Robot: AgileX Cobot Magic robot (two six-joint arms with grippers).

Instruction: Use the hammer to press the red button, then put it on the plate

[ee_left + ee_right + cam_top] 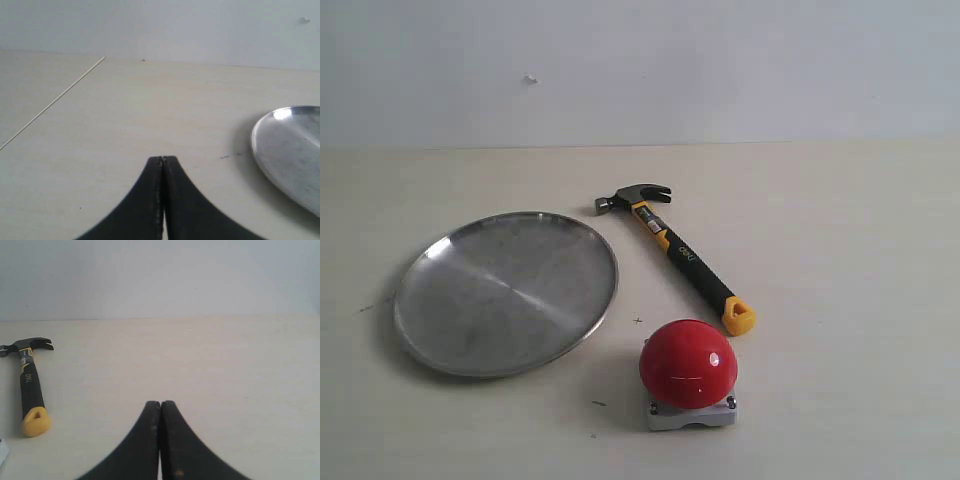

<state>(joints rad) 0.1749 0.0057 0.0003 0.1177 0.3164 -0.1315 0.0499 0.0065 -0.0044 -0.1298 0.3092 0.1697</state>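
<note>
Black-handled hammer [685, 258] lies flat on counter [840, 250], head far-left, yellow end near-right by red button [688, 362]; right fingers [142, 445] pressed together, nearer arm, hammer to their left; left fingers [142, 205] also pressed together

A pale cream, faintly wood-grained tabletop [840, 250] meets a plain light grey wall [740, 60] along its far edge. A tiny white speck [530, 79] sits on the wall, left of centre. A small dark scuff mark [599, 404] lies near the middle. The left wrist view shows a thin straight pale seam [55, 100] crossing the tabletop.
</note>
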